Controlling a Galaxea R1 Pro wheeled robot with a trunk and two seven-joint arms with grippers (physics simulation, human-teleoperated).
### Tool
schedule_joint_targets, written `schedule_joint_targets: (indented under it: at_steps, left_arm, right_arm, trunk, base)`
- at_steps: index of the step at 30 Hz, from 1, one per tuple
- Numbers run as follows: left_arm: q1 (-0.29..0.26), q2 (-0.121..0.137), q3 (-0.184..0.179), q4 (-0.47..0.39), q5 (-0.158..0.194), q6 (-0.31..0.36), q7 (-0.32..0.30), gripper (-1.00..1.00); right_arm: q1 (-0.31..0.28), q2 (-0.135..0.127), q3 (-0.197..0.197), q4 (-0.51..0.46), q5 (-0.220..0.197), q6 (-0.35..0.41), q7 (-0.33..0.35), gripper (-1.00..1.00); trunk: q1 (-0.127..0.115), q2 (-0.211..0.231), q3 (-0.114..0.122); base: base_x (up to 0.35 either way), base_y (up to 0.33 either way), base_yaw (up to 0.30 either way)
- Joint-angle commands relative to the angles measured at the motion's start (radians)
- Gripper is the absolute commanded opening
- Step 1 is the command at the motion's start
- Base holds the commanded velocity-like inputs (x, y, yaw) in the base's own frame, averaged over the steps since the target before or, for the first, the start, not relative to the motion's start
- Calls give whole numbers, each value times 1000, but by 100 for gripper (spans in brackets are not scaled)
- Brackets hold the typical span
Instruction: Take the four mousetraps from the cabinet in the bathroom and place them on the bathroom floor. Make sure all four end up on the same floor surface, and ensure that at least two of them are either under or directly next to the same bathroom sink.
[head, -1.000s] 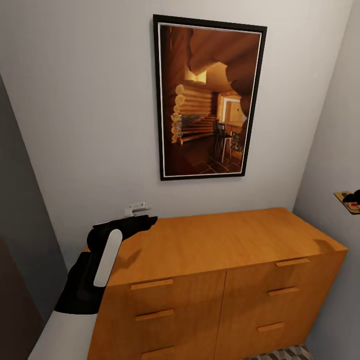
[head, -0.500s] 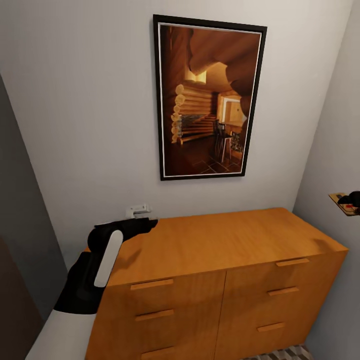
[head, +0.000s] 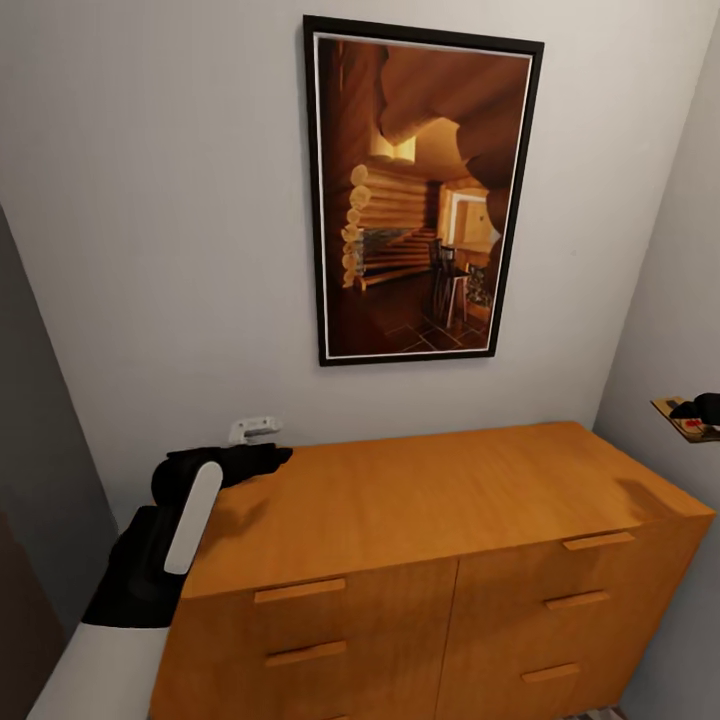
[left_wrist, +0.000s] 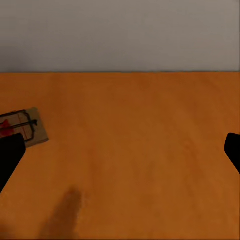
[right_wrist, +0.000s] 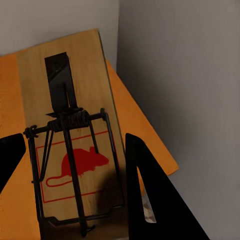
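The orange-brown cabinet (head: 420, 500) stands against the wall, drawers shut. At the head view's right edge, above the cabinet's right end, my right gripper (head: 703, 408) holds a mousetrap (head: 682, 420). The right wrist view shows that gripper (right_wrist: 74, 165) shut on the tan mousetrap (right_wrist: 70, 95), which has a wire spring and a red mouse print. My left gripper (head: 278, 457) hovers over the cabinet's left rear corner. In the left wrist view it (left_wrist: 120, 152) is open and empty, looking across the cabinet top (left_wrist: 135, 150). A mousetrap (left_wrist: 27, 127) shows there; it lies flat on the wood.
A framed picture (head: 420, 195) of a log interior hangs above the cabinet. Grey walls close in on the right (head: 680, 300) and left (head: 40, 420). The cabinet's drawer fronts carry wooden bar handles (head: 300, 590).
The whole head view has shifted a little, so the camera moved. My right gripper stays at the right edge with the mousetrap in it. The left arm has moved a little to the left over the cabinet corner.
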Motion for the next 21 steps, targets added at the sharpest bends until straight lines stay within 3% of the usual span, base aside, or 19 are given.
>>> schedule_joint_targets:
  at_steps: [1,7,13,21]
  left_arm:
    - [-1,3,5,-2,16,4,16,100]
    - [-2,37,34,-13,24,10,50,100]
    - [-5,71,29,-13,37,11,83,100]
    - [-42,116,9,-9,79,11,63,100]
  right_arm:
    - [-2,-1,4,0,10,2,11,-100]
    - [-1,-1,4,-1,10,2,13,-100]
    - [-1,-1,4,-1,10,2,12,-100]
    - [-1,-1,4,-1,10,2,12,-100]
  trunk:
    - [0,-1,-1]
    - [0,-1,-1]
    - [0,-1,-1]
    - [0,-1,-1]
  base:
    - [22,0,0]
    - [7,0,0]
    - [1,0,0]
    - [0,0,0]
